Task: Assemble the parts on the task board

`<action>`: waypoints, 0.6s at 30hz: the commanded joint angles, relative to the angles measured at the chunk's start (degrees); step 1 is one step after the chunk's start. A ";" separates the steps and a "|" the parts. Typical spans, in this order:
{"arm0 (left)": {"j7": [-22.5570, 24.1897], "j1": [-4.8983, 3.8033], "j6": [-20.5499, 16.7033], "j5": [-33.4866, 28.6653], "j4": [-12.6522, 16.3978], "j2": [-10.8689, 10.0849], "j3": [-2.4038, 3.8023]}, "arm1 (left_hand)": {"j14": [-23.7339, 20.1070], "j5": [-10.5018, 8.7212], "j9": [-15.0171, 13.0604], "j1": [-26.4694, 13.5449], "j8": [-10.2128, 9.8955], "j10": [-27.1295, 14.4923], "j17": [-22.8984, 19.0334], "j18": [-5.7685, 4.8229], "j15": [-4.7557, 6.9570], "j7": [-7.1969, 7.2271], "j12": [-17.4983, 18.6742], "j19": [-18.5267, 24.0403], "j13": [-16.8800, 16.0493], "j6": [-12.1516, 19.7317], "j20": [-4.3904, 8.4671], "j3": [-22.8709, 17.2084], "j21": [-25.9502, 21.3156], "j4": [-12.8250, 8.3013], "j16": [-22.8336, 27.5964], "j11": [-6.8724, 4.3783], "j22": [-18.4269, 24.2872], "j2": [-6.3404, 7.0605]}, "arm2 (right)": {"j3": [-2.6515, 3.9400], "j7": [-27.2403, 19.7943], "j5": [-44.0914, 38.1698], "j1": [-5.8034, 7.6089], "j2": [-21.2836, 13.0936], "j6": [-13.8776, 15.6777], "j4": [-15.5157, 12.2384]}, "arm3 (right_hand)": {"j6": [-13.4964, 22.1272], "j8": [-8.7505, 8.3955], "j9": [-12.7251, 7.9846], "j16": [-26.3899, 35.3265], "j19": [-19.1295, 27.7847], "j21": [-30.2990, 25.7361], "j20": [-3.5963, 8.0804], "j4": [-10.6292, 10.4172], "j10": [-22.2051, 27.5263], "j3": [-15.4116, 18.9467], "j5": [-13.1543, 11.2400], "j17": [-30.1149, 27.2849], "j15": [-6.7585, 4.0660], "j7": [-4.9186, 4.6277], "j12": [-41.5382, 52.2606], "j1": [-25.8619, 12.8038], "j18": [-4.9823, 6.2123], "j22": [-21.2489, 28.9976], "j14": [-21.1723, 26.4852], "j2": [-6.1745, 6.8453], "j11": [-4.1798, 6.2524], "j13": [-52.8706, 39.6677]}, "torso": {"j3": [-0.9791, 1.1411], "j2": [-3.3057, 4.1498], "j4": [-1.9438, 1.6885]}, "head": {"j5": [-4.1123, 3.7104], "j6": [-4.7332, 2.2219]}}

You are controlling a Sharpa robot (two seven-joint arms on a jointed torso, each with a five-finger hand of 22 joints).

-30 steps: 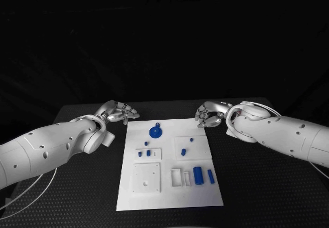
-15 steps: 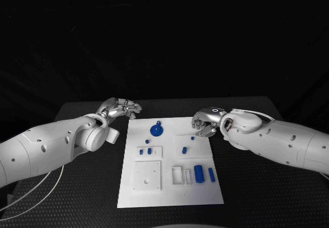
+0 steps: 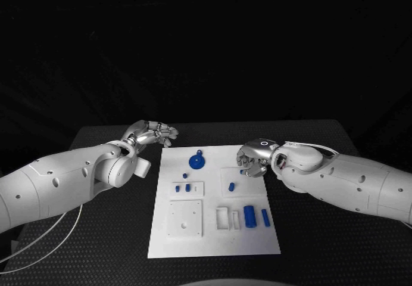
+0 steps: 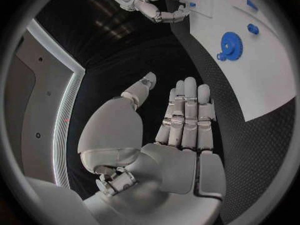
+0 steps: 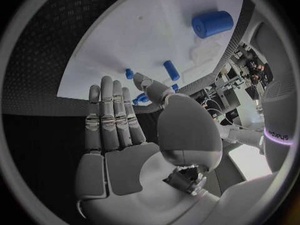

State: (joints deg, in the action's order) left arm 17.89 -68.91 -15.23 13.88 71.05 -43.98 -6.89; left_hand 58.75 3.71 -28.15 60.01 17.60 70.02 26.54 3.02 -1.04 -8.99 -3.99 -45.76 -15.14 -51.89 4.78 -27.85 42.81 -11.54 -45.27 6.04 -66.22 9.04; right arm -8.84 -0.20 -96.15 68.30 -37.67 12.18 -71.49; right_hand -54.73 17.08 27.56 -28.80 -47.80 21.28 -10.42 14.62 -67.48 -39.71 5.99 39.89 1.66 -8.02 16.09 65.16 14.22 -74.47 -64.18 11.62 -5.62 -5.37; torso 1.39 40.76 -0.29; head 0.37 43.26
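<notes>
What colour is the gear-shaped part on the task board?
Blue. The gear shows best in the left wrist view.

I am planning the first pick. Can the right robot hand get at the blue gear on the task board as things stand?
Probably yes. The right robot hand is part open, some way to the right of the blue gear, which lies flat on the task board with nothing between them.

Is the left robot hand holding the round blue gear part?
No, the round blue gear part lies on the white task board, apart from the empty left robot hand beside the board.
</notes>
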 commanded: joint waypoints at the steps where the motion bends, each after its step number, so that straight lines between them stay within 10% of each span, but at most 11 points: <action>1: 0.90 -0.09 0.99 -0.77 0.05 0.06 0.07 | 0.34 0.14 -0.05 -0.13 0.38 -0.47 0.10 0.41 0.09 0.12 -0.15 -0.16 0.06 0.39 -0.08 0.08 -0.21 -0.28 0.42 0.09 0.05 -0.66 | -0.10 0.44 -2.00 -0.17 0.42 -0.52 0.58 | -0.42 0.20 -0.07 -0.17 -0.50 -0.22 -0.04 -0.06 -0.38 -0.43 -0.19 -0.06 -0.04 -0.13 -0.32 0.19 0.78 -0.09 -0.40 0.45 0.12 -0.09 | 0.05 0.03 -0.05 | 0.09 0.10; 18: 0.44 -0.16 1.35 -1.01 -0.25 0.11 0.07 | 0.48 0.16 -0.03 -0.10 0.40 -0.49 0.24 0.43 0.04 0.10 -0.19 -0.23 0.09 0.47 -0.12 0.17 -0.35 -0.42 0.90 0.09 -0.01 -0.93 | -0.69 0.19 -3.06 -1.10 1.30 -1.60 0.82 | -1.95 0.71 -0.33 -0.19 -0.69 -0.61 -0.07 -0.83 -1.85 -3.86 -2.74 -0.17 -0.03 0.49 -1.60 0.74 0.78 -0.42 -0.47 -0.12 0.42 -0.46 | 0.03 0.00 0.01 | 0.30 0.67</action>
State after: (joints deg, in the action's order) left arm 17.87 -68.94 -14.75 13.42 70.82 -43.95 -6.88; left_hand 58.75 3.71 -28.14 60.01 17.80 69.80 26.73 2.51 -1.04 -8.98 -3.99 -45.76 -15.10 -51.89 4.78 -27.69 42.81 -11.70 -44.58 6.26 -66.23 8.59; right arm -9.36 0.03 -97.82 67.43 -36.45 11.84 -70.61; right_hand -56.39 17.46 27.29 -28.80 -48.17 20.96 -10.45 13.68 -68.94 -43.34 3.33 39.77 1.66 -7.55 14.84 65.40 14.22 -74.85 -64.17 11.38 -5.19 -5.76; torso 1.42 40.76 -0.30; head 0.62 43.85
